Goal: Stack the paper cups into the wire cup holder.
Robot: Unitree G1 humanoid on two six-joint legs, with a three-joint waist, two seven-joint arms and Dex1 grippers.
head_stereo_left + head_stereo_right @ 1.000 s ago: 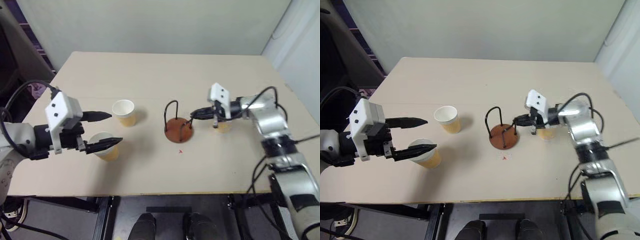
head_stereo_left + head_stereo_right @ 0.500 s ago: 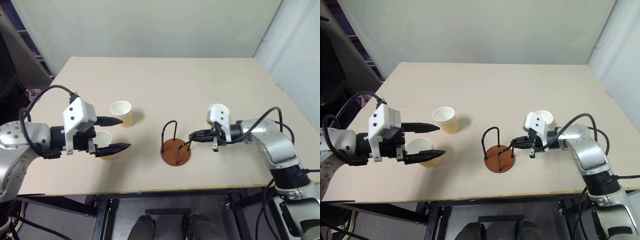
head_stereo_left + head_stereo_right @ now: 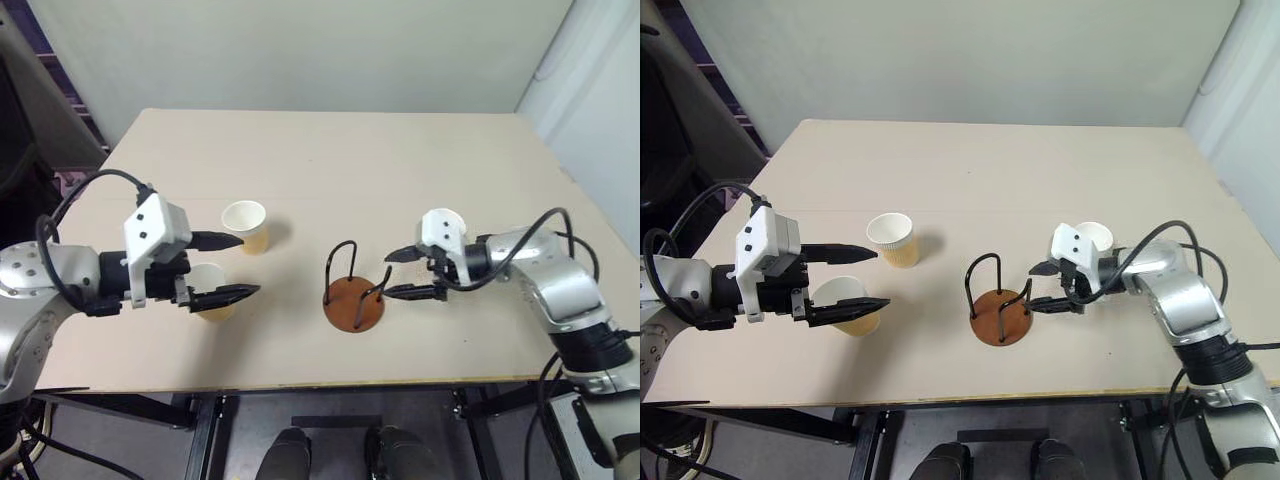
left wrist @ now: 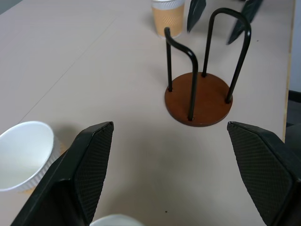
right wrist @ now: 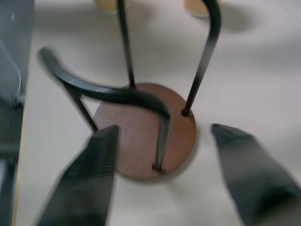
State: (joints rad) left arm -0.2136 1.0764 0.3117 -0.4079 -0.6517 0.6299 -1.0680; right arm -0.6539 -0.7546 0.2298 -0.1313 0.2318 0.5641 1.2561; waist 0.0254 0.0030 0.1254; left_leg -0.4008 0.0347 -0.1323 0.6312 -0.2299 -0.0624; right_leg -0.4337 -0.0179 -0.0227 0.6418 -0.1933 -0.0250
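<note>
Wire cup holder upright on table, empty, just beyond right gripper fingertips; right fingers spread, grasping nothing. One paper cup behind right gripper. Left gripper fingers spread wide, empty: near cup between and below them, far cup just beyond upper fingertip.

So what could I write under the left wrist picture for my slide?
Open left gripper faces the empty wire cup holder, one paper cup behind it.
</note>
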